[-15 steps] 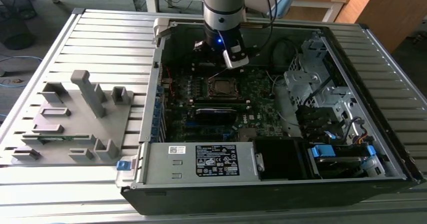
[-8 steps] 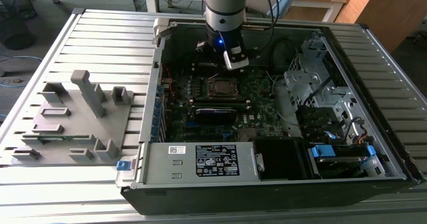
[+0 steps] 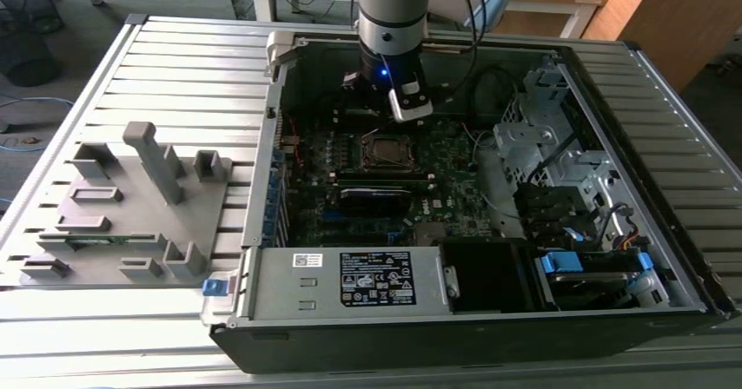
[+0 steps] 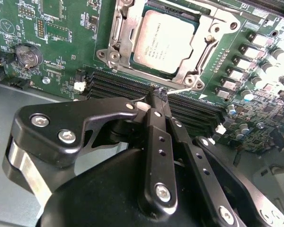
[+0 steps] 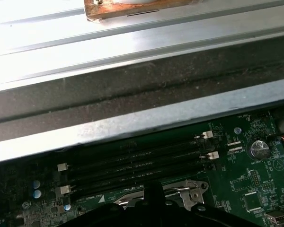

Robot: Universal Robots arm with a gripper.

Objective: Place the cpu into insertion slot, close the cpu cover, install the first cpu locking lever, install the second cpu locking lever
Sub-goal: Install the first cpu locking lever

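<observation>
Item, gripper [image 4: 158,98]: fingers pinched together, nothing that we can see between them. The tips sit at the socket edge facing the memory slots [image 4: 116,84], beside a thin locking lever [image 4: 182,89]. We judge this a pushing pose, not a grasp.
Item, cpu [image 4: 164,41]: in the insertion slot [image 3: 385,151].
Item, cpu cover [image 4: 204,47]: flat, framing the chip.
Surround: motherboard [image 4: 61,47].

I see a ribbed metal table [image 3: 174,63] carrying an open computer case [image 3: 464,347] lying on its side and, just beside it toward the exterior view's left, a grey fixture plate [image 3: 125,222] with upright blocks.
</observation>
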